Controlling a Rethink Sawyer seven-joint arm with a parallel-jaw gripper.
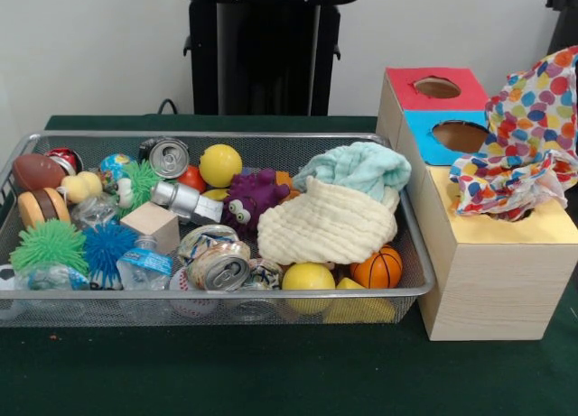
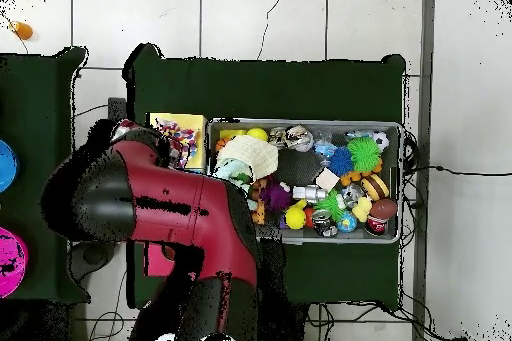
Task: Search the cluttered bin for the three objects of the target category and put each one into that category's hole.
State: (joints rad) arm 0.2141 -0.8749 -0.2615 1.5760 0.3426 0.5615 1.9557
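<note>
The wire mesh bin [image 1: 417, 291] is full of toys, cans and balls; it also shows in the overhead view [image 2: 402, 179]. A bunch of white cloth with multicoloured spots [image 1: 528, 132] sits partly in the yellow-surround hole [image 1: 542, 228] of the wood-grain box and rises toward the picture's right edge. A pink-edged fold [image 1: 506, 183] lies at the hole's mouth. I cannot tell how many cloths are in the bunch. In the overhead view the spotted cloth [image 2: 178, 137] lies on the yellow surround [image 2: 160, 122], with my red arm's end [image 2: 140, 145] beside it. The gripper itself is hidden.
A cream muslin cloth [image 1: 330, 225] and a mint terry cloth [image 1: 357, 168] lie at the bin's right end, over a purple toy [image 1: 248, 199], cans [image 1: 219, 267] and balls [image 1: 377, 270]. The blue-surround hole [image 1: 459, 134] and the red-surround hole [image 1: 436, 87] lie behind the yellow one.
</note>
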